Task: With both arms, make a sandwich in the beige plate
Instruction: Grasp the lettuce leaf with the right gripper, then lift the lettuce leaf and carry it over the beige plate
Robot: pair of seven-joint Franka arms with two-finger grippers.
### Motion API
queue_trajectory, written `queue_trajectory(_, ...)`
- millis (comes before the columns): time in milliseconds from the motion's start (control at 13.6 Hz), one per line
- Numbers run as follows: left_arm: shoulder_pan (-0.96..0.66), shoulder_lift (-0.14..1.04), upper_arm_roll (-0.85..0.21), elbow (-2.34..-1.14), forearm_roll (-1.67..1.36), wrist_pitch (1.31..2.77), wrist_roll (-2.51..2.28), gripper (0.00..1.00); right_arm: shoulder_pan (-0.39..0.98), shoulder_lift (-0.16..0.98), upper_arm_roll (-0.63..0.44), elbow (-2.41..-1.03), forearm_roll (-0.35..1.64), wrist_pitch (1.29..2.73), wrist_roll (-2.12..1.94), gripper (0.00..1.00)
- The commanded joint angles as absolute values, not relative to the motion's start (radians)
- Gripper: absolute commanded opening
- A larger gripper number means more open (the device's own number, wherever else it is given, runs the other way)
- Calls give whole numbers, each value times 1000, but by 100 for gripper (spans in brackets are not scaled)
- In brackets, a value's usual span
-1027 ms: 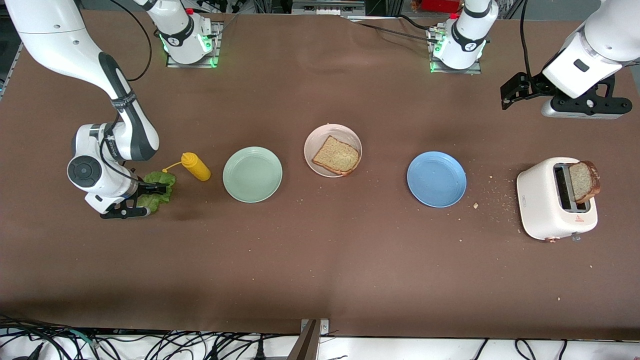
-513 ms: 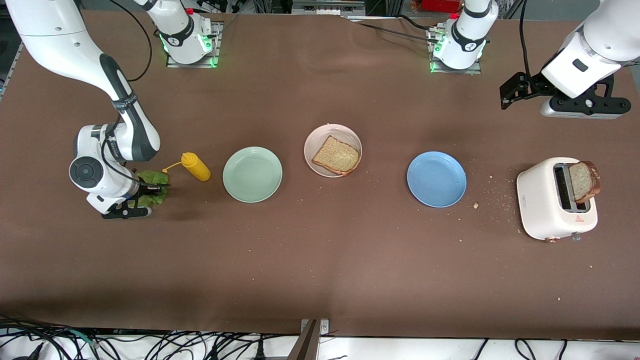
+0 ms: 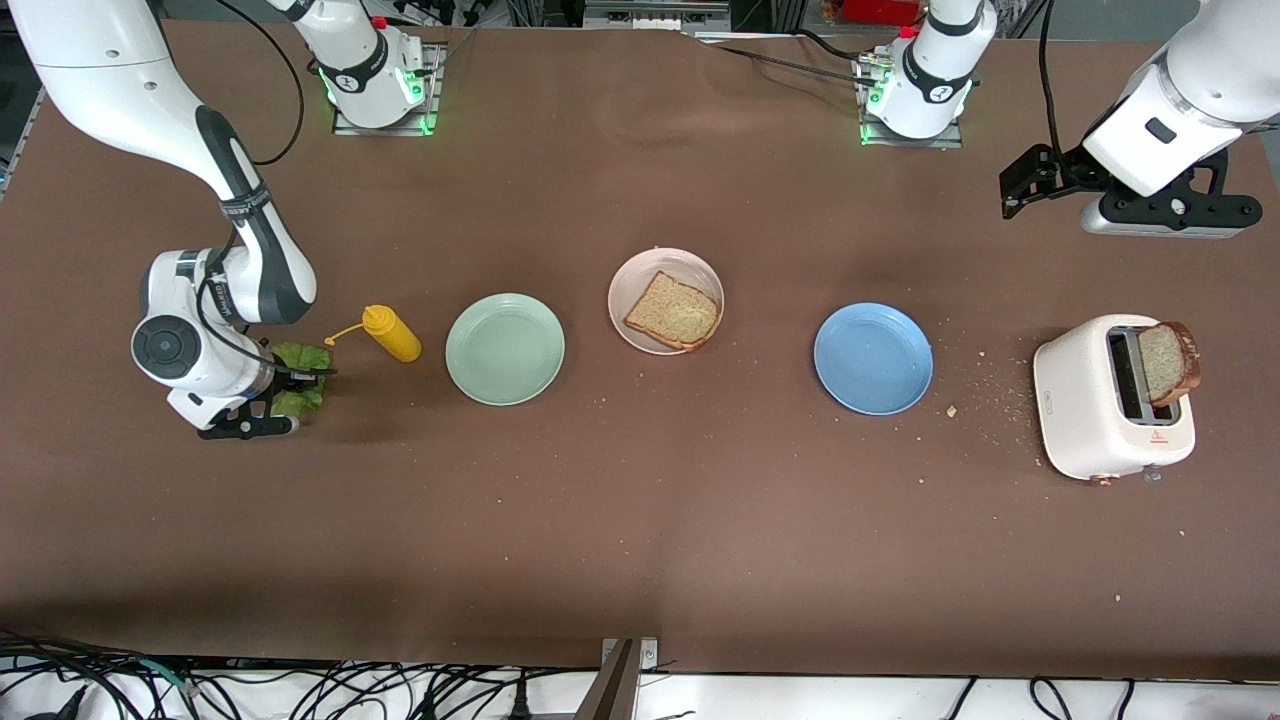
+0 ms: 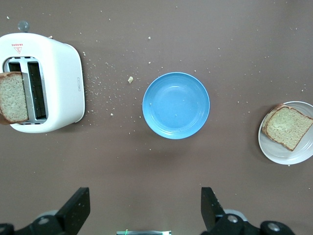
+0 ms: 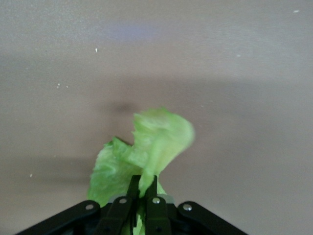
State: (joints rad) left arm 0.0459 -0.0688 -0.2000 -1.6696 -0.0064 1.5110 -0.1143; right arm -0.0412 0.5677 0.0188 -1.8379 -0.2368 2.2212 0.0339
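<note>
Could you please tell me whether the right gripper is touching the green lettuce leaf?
Touching: the right wrist view shows the right gripper shut on the crinkled green lettuce leaf.

**Bystanders on the counter**

A yellow squeeze bottle [image 3: 391,334] lies on its side toward the right arm's end of the brown counter [image 3: 640,540]. Beside it sits a mint-green plate [image 3: 505,349]. A blue plate [image 3: 873,358] lies near a white toaster [image 3: 1085,405] at the left arm's end, with crumbs [image 3: 985,395] scattered between them. Black cables [image 3: 300,690] run along the counter's near edge.
</note>
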Motion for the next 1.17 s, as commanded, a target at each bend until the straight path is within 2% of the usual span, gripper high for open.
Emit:
queue_trajectory(0, 49, -64, -202, -1655, -17, 1494, -121, 100, -37, 552, 37, -1697, -241, 1995, -15, 0)
queue_trajectory(367, 49, -64, -202, -1655, -17, 1494, -121, 100, -3, 445, 81, -1648, -244, 1856, -60, 0)
queue_trajectory(733, 49, -64, -202, -1655, -17, 1494, -121, 100, 58, 376, 127, -1470, -235, 1599, -109, 0)
queue_trajectory(1100, 49, -64, -202, -1655, -17, 1494, -121, 100, 130, 298, 231, -1433, -224, 1508, -106, 0)
